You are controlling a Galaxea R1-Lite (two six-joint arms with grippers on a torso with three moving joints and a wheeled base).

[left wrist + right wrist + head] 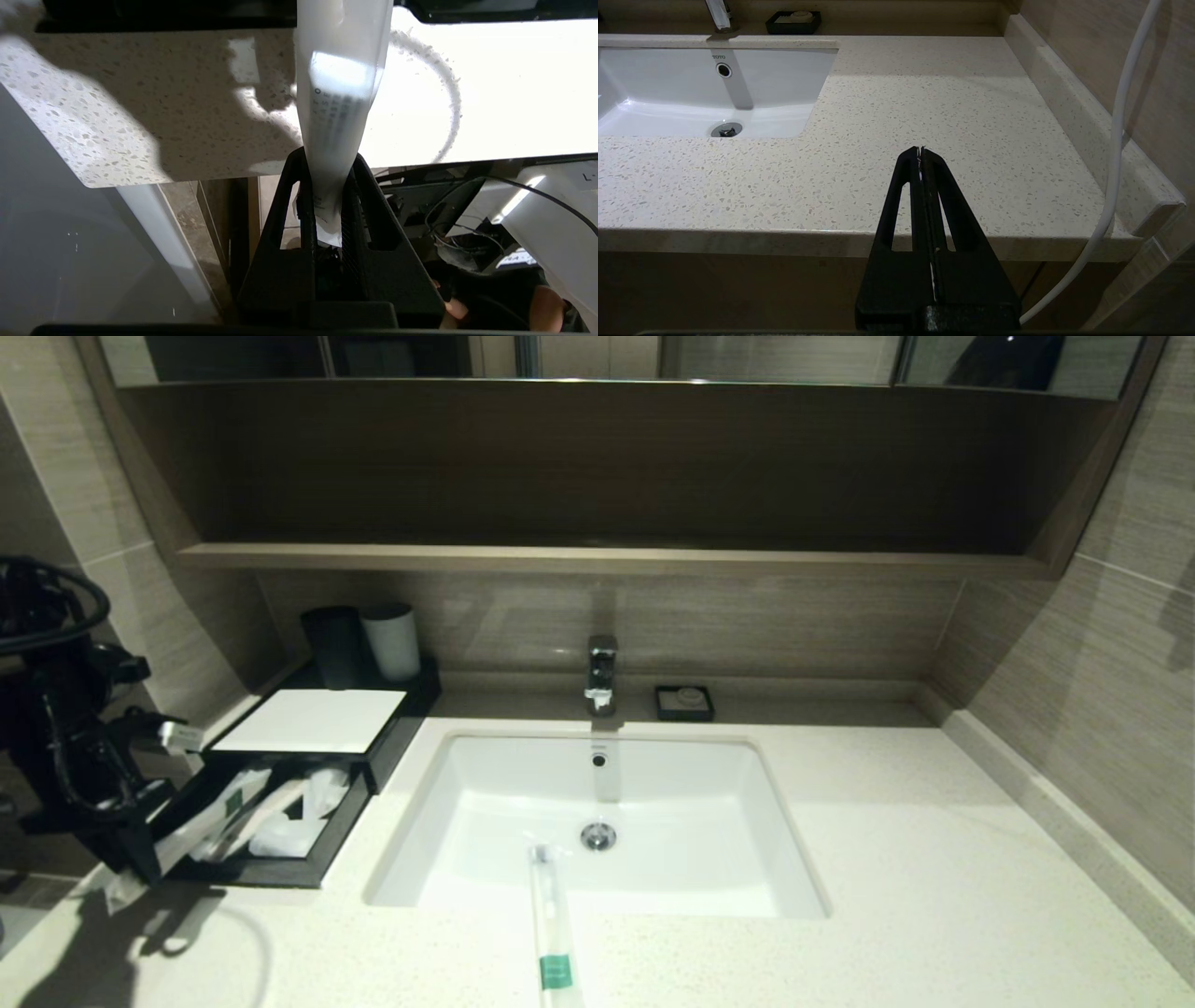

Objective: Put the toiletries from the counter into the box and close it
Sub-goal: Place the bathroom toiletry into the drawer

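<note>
The black box [308, 719] with a white top panel stands at the counter's [934, 859] back left, its drawer [280, 873] pulled out. White wrapped toiletries lie in the drawer, one with a green label [233, 798]. My left gripper [140, 863] is at the drawer's near left corner, shut on the end of a translucent white wrapped stick [341, 93] that slants into the drawer. Another wrapped stick [551, 915] with a green band lies across the sink's front edge. My right gripper [920, 150] is shut and empty, off the counter's front right edge.
A white undermount sink [523, 803] with a chrome faucet [602, 672] fills the middle. A black cup [334, 646] and a white cup [392, 639] stand behind the box. A small black soap dish [684, 702] sits at the back. A white cable [1120, 140] hangs at the right.
</note>
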